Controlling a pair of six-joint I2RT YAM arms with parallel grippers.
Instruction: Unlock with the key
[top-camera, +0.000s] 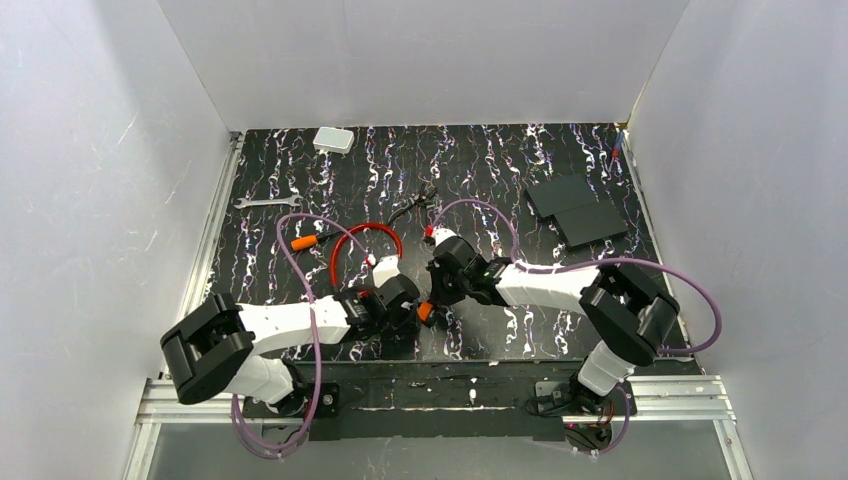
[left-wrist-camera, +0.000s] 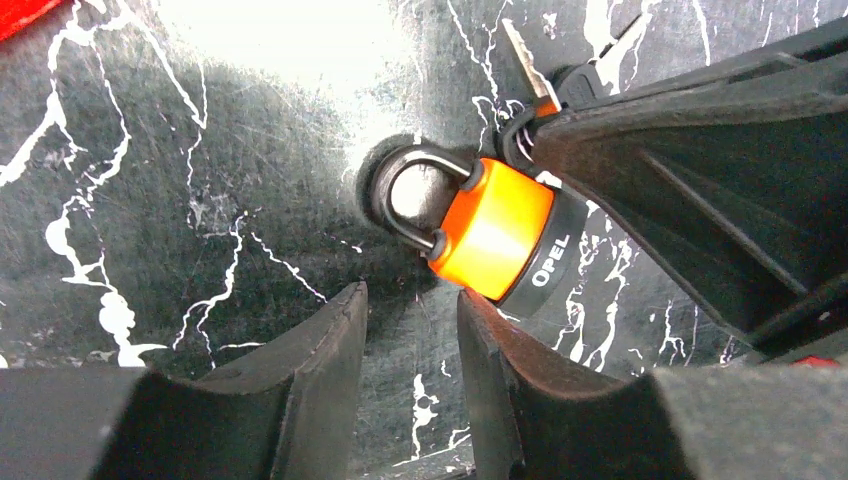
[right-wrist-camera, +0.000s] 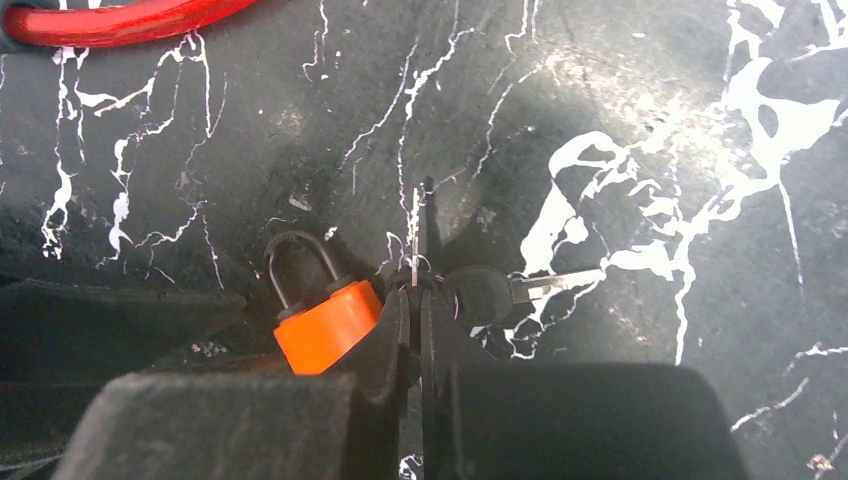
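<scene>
An orange padlock (left-wrist-camera: 497, 228) with a black base and a shut steel shackle (left-wrist-camera: 405, 190) lies on the marbled black table. In the top view the padlock (top-camera: 425, 312) sits between the two grippers. My left gripper (left-wrist-camera: 410, 312) is open with only table between its fingers, and the lock lies just past its right fingertip (left-wrist-camera: 478, 312). My right gripper (right-wrist-camera: 414, 292) is shut on the key (right-wrist-camera: 415, 228), whose thin blade points out beyond the fingertips, right beside the padlock (right-wrist-camera: 325, 328). A second black-headed key (right-wrist-camera: 487, 295) on the same ring lies to its right.
A red cable loop (top-camera: 365, 250) lies just behind the grippers, with an orange-handled screwdriver (top-camera: 305, 242) to its left. Pliers (top-camera: 415, 205), a wrench (top-camera: 265, 202), a white box (top-camera: 333, 139) and two black plates (top-camera: 577, 210) lie farther back. White walls enclose the table.
</scene>
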